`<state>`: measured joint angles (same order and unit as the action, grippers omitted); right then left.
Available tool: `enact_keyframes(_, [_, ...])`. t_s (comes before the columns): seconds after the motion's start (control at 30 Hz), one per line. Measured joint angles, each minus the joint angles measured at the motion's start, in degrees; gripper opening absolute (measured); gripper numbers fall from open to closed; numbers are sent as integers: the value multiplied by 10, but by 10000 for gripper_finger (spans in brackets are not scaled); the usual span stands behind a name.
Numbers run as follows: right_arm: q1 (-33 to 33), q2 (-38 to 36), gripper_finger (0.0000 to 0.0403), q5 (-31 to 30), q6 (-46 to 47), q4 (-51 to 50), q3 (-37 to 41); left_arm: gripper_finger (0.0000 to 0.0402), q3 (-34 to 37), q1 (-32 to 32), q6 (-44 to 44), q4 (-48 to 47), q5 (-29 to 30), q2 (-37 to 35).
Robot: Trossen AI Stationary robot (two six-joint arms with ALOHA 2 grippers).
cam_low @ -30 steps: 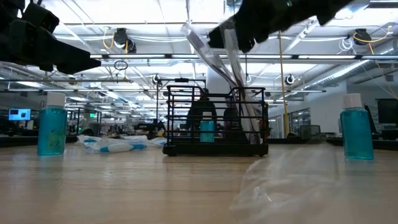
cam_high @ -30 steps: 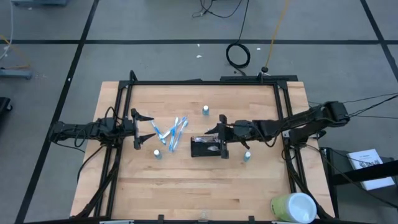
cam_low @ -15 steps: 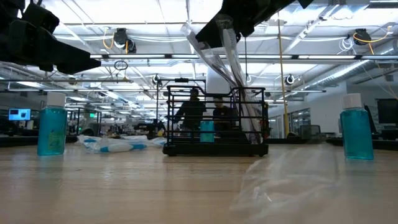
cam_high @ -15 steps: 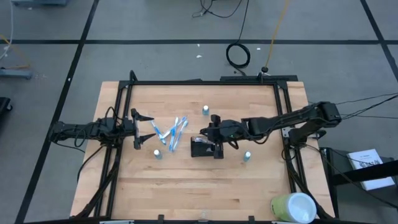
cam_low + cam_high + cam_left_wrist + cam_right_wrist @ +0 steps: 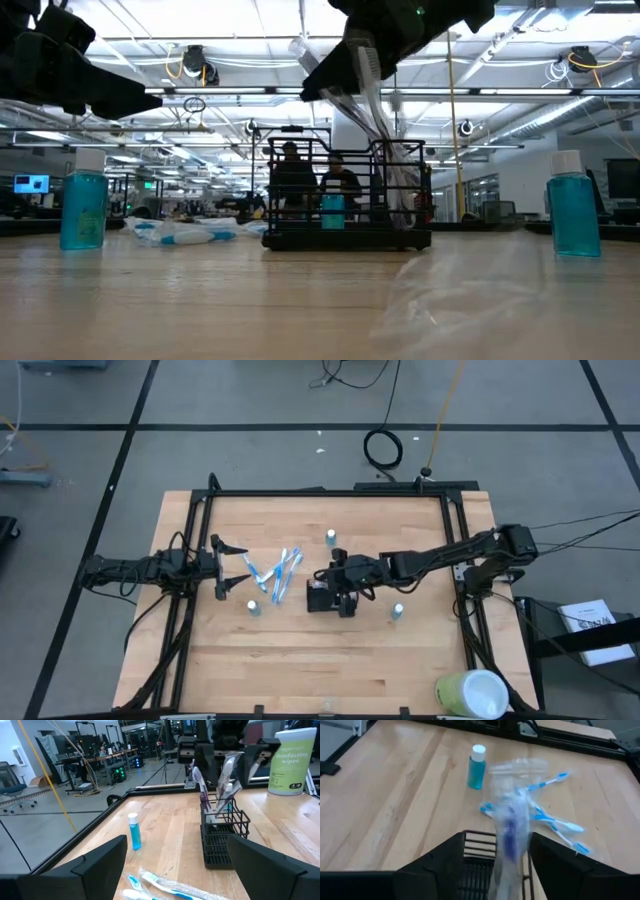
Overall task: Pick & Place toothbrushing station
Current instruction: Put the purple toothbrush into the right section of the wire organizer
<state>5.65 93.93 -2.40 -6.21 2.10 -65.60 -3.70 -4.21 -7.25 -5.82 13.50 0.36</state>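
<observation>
- My right gripper (image 5: pixel 333 584) hovers over the toothbrushing station (image 5: pixel 330 597) near the middle of the table (image 5: pixel 300 660); its fingers (image 5: pixel 445 865) are spread, with a clear-wrapped toothbrush (image 5: pixel 509 837) standing between them. Whether either finger touches the wrapper I cannot tell.
- From table height, wrapped toothbrushes (image 5: pixel 375 115) lean out of the station (image 5: pixel 346 192), their upper ends reaching to my right gripper (image 5: pixel 350 60) above them.
- The toothbrushing station is a small black wire holder sitting flat on the wood, slightly toward my right arm's side of centre. In my left wrist view it (image 5: pixel 222 832) holds several wrapped brushes (image 5: pixel 226 775) upright at one end.
- My left gripper (image 5: pixel 228 567) waits low at the table's left edge, its jaws spread with nothing between them; its dark fingers (image 5: pixel 95 865) frame my left wrist view.
- Just beyond my left gripper, a loose cluster of blue-and-white toothbrushes (image 5: pixel 276 570) lies on the wood, between that gripper and the station.
- Small blue bottles with white caps stand around: one (image 5: pixel 253 607) beside the loose brushes toward the near edge, one (image 5: pixel 330 537) beyond the station, one (image 5: pixel 397 611) on its right side.
- A tub of disinfecting wipes (image 5: pixel 472 693) sits at the table's near right corner.
</observation>
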Motion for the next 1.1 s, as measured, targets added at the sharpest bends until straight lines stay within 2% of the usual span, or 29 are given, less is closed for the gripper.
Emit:
enact_keyframes(0.43, [0, -3, 125, -5, -26, 24, 0, 351, 0, 0, 0, 0, 0, 0])
enact_keyframes(0.77, [1, -29, 15, -3, -31, 36, -1, 351, 0, 0, 0, 0, 0, 0])
enact_keyframes(1.1, [13, -71, 12, -5, -8, 66, 7, 351, 0, 0, 0, 0, 0, 0])
